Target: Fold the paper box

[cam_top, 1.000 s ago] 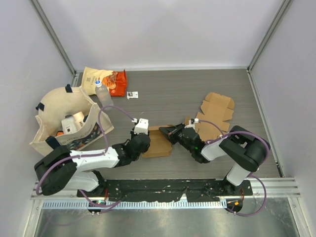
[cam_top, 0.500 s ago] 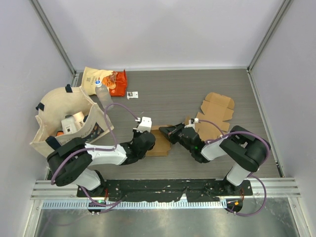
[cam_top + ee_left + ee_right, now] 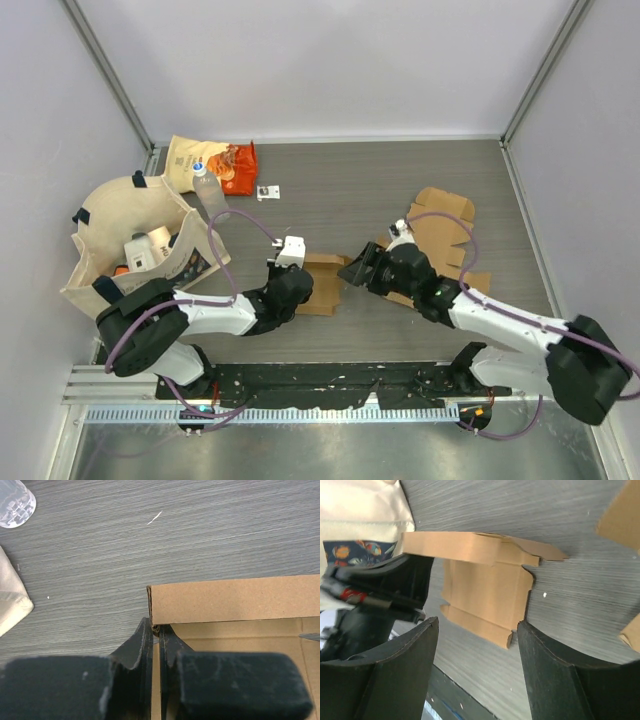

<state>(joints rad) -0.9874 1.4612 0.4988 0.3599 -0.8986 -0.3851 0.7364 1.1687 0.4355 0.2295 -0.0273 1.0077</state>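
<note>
The brown paper box point(image 3: 324, 283) lies partly folded on the table between the two arms, with its far wall point(image 3: 235, 600) standing up. My left gripper point(image 3: 302, 287) is at the box's left side. In the left wrist view its jaws point(image 3: 156, 630) are shut on the thin cardboard side wall at the corner. My right gripper point(image 3: 354, 270) hovers just to the right of the box, open, with nothing between its fingers. In the right wrist view the box point(image 3: 485, 587) lies beyond the open right gripper point(image 3: 477, 625), and the left gripper point(image 3: 385, 592) shows at the box's other end.
A second flat cardboard blank point(image 3: 441, 226) lies at the right, behind my right arm. A cloth tote bag point(image 3: 105, 215) with items sits at the left. A snack bag point(image 3: 215, 160), a plastic bottle point(image 3: 207, 190) and a small card point(image 3: 267, 192) lie at the back left.
My right gripper has let go of the box's right end, opened wide and drawn back to the right. My left gripper has closed on the box's left wall.
</note>
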